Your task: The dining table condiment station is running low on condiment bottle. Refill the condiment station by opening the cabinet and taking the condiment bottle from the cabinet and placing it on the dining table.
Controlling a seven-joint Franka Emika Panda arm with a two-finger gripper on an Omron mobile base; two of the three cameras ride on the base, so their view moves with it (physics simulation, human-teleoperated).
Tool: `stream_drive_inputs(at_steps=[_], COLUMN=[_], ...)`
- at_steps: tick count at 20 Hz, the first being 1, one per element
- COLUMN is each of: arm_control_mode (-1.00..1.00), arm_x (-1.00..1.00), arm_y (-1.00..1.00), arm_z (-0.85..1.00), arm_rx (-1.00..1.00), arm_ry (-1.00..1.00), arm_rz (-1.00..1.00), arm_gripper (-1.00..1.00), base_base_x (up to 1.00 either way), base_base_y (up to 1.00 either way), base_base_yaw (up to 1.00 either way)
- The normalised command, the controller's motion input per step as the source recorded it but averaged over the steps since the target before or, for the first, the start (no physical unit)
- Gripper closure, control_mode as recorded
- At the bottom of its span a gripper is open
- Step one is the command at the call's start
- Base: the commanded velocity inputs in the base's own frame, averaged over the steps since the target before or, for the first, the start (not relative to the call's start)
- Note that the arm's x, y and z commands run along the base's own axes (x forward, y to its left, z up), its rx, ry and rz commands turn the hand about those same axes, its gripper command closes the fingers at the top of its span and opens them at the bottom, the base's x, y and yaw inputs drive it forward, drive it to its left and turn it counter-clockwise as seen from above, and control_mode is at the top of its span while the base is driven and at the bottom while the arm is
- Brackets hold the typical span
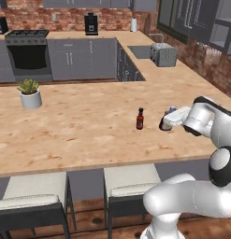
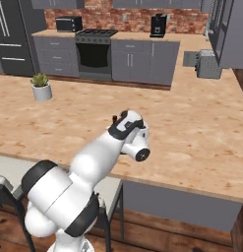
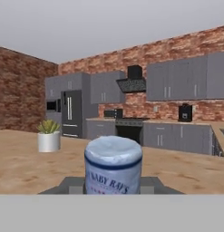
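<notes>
The fingers [image 1: 167,122] are pinched on the condiment bottle [image 3: 113,164], which fills the space just ahead of them in the hand view, its bluish cap and the top of its label facing the camera; in the left base view the bottle [image 1: 166,120] sits low over the tabletop [image 1: 89,135], at or nearly on the surface (whether its base touches cannot be told). It looks like a small, rigid, smooth-sided bottle, probably light but slick, with a straight body and a cap about as wide, so a hold across the body seems safer than one on the cap, which could let it swing or slip; set down tilted, it could topple. Just beside the fingers, to one side, stands a slimmer red-brown bottle [image 1: 140,119], close enough to be knocked. Farther off across the tabletop is a potted plant [image 1: 30,94], well apart. Beyond that, the stove [image 3: 128,128] and the wall cabinets [image 3: 186,81] line the brick wall.
</notes>
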Motion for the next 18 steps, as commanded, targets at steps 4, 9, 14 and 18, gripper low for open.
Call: stream_drive_inputs(at_steps=[4, 9, 14, 18], arm_control_mode=[-1.0, -1.0, -1.0, -1.0], arm_x=[0.44, 0.44, 0.37, 0.38], arm_y=[-0.17, -0.25, -0.18, -0.03], arm_z=[0.0, 0.0, 0.0, -0.1], arm_rx=[0.0, 0.0, 0.0, 0.0], arm_ry=[0.02, 0.07, 0.16, 0.15], arm_rz=[0.0, 0.0, 0.0, 0.0], arm_gripper=[1.0, 1.0, 1.0, 1.0], base_base_x=[0.0, 0.0, 0.0, 0.0], base_base_y=[0.0, 0.0, 0.0, 0.0], base_base_yaw=[0.0, 0.0, 0.0, 0.0])
